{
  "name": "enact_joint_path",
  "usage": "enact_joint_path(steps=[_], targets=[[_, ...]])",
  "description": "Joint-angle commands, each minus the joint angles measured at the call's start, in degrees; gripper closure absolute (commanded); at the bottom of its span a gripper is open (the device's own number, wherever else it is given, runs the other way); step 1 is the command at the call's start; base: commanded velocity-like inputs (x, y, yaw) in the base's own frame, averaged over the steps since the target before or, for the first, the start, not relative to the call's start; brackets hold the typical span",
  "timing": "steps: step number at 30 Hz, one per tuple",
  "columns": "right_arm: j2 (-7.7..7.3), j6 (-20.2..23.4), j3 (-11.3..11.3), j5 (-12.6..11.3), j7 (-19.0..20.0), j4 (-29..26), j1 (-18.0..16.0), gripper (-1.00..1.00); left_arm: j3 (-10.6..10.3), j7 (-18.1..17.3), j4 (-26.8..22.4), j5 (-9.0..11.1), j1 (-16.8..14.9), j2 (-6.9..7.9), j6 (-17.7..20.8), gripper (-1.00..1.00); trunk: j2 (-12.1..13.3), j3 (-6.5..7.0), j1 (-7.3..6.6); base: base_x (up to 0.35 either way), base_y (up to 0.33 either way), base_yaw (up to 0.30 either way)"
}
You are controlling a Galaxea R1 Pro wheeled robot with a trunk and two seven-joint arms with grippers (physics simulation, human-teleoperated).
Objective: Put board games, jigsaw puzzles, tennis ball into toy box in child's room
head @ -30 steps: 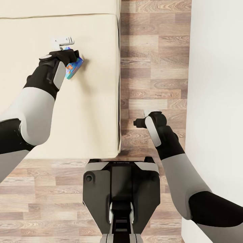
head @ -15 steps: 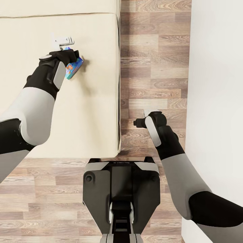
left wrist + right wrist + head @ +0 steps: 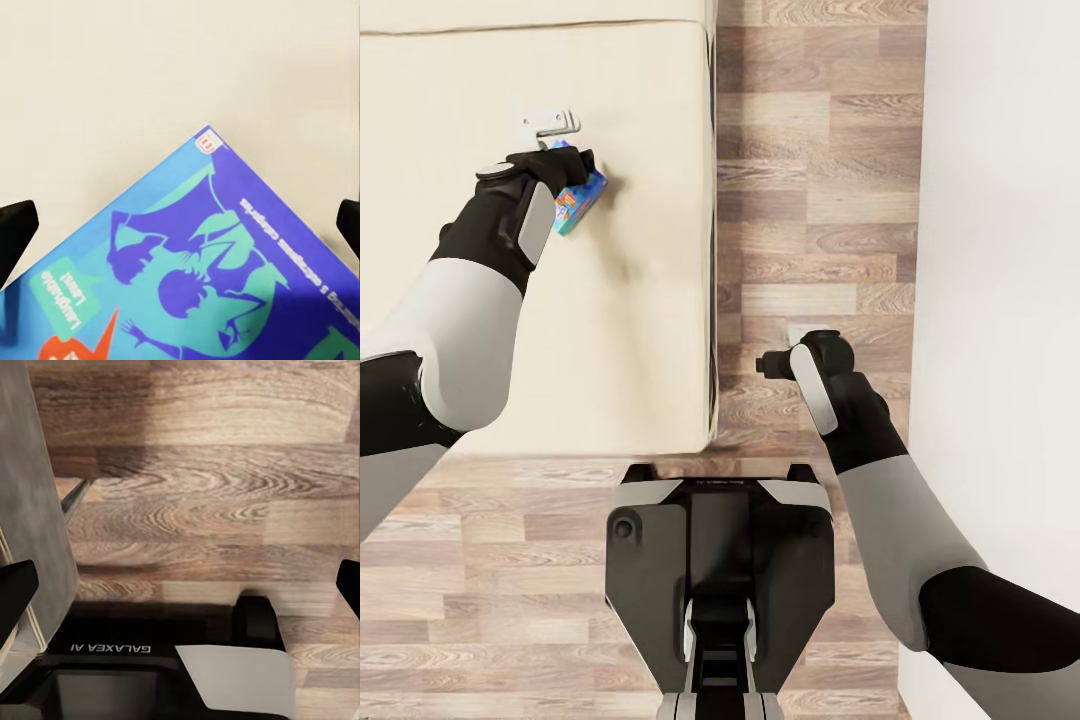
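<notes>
Beige mattress of the bed (image 3: 620,300) lies under the board game (image 3: 578,200), which the left claw (image 3: 550,150) carries tilted, one corner pointing down, above the mattress; the grip at one edge presumably keeps the flat box clear for transport to the toy box. Left claw state: clamped on the board game. Left arm pose: extended forward over the bed, wrist bent down. Right claw (image 3: 772,362) hangs over the wooden floor (image 3: 810,200) beside the bed, fingers apart, holding nothing, elbow folded.
</notes>
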Motion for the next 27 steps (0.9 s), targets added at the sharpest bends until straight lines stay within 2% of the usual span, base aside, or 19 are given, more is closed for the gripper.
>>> enact_joint_path(steps=[1,27], targets=[[0.0,0.1,0.0,-0.6,-0.6,0.0,0.0,-1.0,0.4,-0.1,1.3,-0.6,0.0,-0.07,0.4,-1.0,-0.1,-0.06,0.03,-0.2,0.0,0.0],[0.0,0.1,-0.1,-0.6,-0.6,-0.9,0.0,-1.0,0.5,-0.3,1.1,-0.5,0.0,-0.07,0.6,-1.0,-0.1,-0.06,0.03,-0.053,0.0,0.0]])
